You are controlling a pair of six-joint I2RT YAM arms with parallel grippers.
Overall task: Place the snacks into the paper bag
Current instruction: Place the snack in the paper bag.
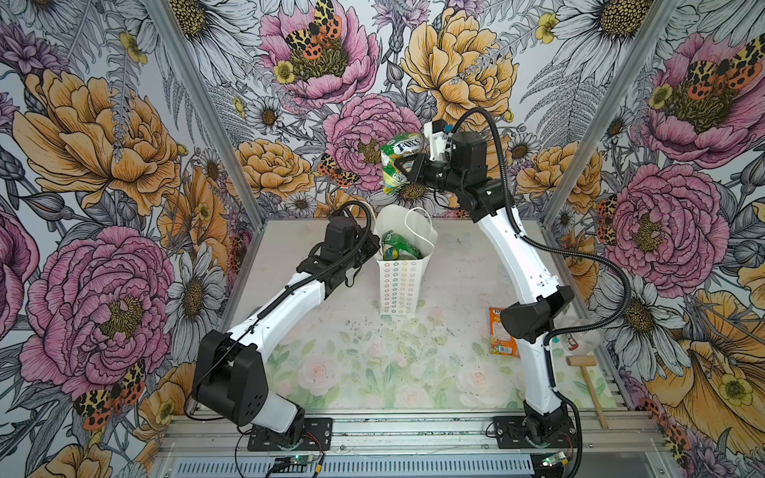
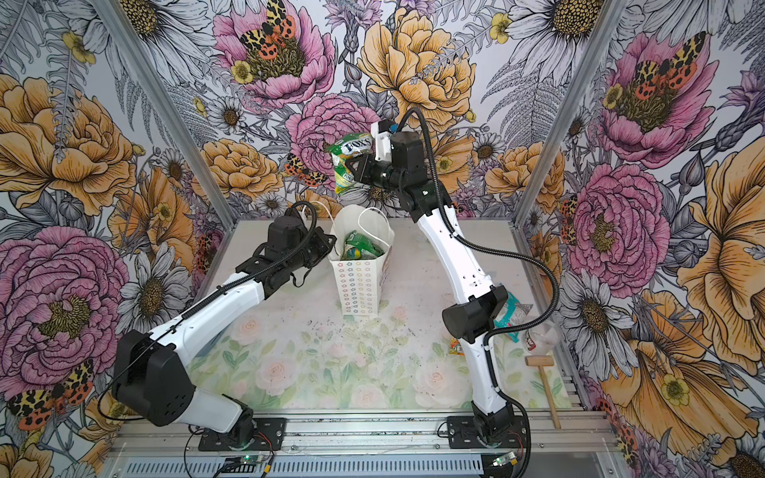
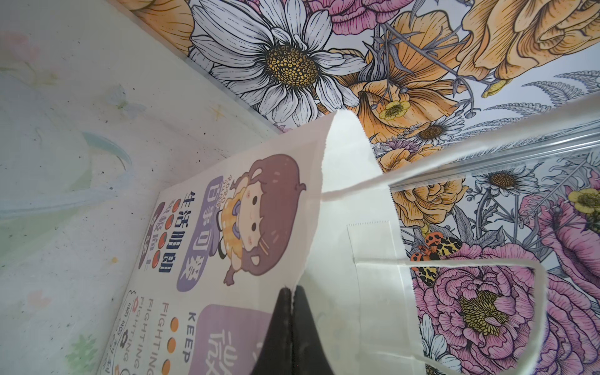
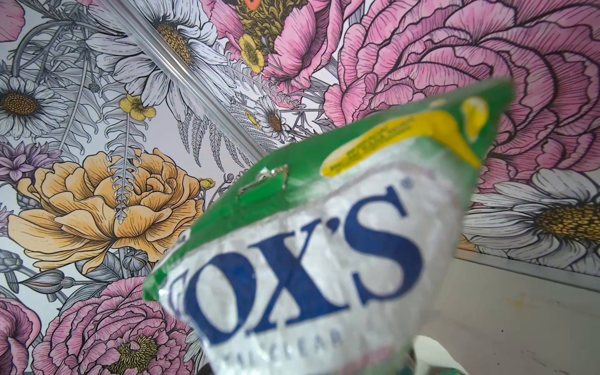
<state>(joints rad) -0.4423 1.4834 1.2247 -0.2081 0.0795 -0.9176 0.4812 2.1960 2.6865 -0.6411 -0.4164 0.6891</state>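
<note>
- The right gripper [image 1: 405,166] is closed almost fully on a green packet [image 1: 399,149] marked FOX'S, gripping it about the middle. The packet hangs in the air high over the bag, its lower end pointing down.
- The paper bag [image 1: 399,285] stands upright at the far middle of the table [image 1: 372,364], its mouth open and a cord handle drooping across it.
- The left gripper [image 3: 292,292] is fully closed and pinches the bag's left rim, with the paper edge between its fingers. This appears to steady the bag and hold its mouth open.
- Green packets [image 1: 397,246] already lie inside the bag, reaching close to the top.
- On the near right of the table an orange packet [image 1: 501,331] lies flat, partly hidden by the right arm. A teal packet [image 2: 511,312] lies just right of that arm, also half hidden.
- A wooden mallet [image 1: 585,372] lies further right and is no part of the job.
- Step in hand, as I judge it: carrying the green packet to the bag. It has not been released, and at least two packets remain on the table.
- The next move calls for bringing the packet squarely over the mouth and lowering its hanging end past the rim, clear of the cord handle, before the jaws open.
- The bag looks fairly full, so the packet may perch on the others rather than sink. The left gripper's hold on the rim matters while it goes in.
</note>
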